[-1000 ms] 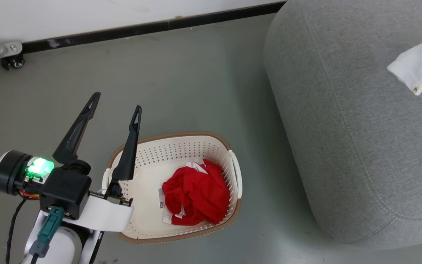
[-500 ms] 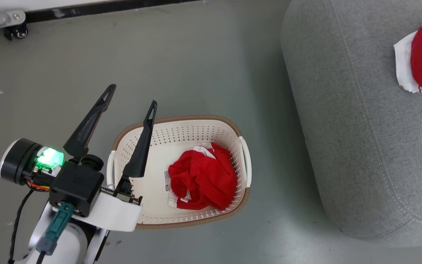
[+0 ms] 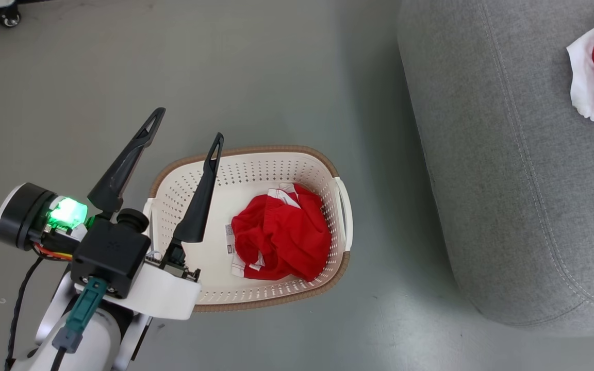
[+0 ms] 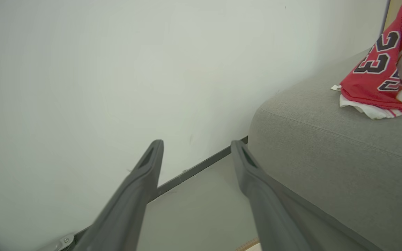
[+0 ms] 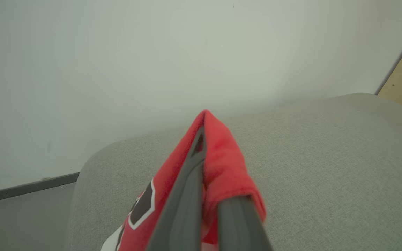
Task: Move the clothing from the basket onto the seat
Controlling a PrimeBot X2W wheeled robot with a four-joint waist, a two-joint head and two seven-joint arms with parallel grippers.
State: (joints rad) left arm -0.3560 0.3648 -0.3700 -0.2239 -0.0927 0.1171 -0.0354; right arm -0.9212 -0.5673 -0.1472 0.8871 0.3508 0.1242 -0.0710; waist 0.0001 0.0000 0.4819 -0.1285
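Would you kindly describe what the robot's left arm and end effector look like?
The left end effector has two long, tapering black fingers with slotted tips on a black boxy housing. Beside it glows a green light on a black, silver-rimmed cylinder. The forearm is white, with a teal plug.

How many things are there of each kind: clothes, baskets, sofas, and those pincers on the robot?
Red garments: 2, numbered jersey, plainer garment
Basket: 1
Sofa: 1
Pincers: 2, left pincer, right pincer
Total: 6
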